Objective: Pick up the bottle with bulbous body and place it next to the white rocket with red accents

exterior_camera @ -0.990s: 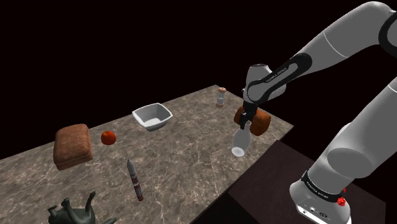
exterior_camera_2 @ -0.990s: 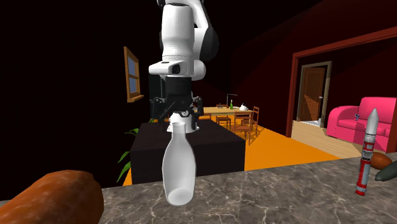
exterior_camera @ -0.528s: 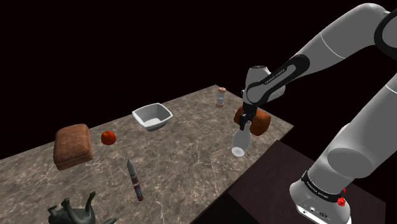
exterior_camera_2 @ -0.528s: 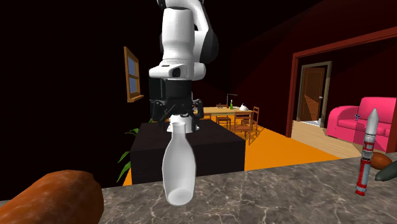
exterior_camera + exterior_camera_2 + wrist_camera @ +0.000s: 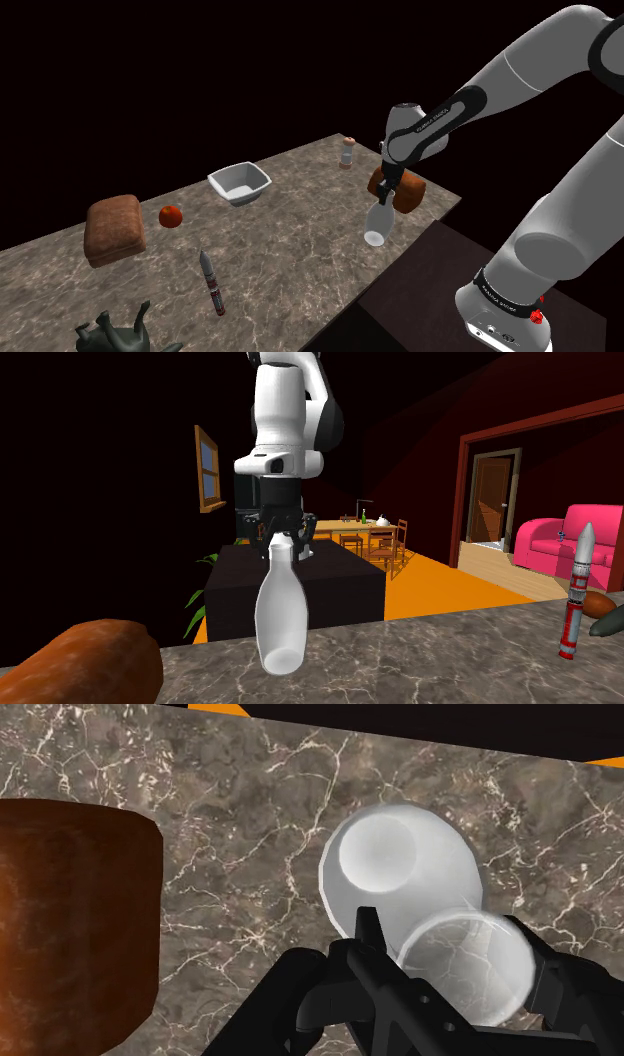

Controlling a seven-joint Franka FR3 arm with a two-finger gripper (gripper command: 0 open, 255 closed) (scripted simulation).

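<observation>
Black two-finger end effector [image 5: 280, 542] released: fingers apart either side of the neck of the white bulbous-bodied bottle [image 5: 280, 612], not yet clenched. Bottle on brown-grey marble bench [image 5: 290, 235], just beside dark-brown rounded loaf [image 5: 410, 192], long axis approx upright, directly under end effector. White-and-red rocket [image 5: 211, 285] lies well apart from loaf.

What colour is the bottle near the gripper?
The bottle is plain white; the second exterior view shows it best.
</observation>
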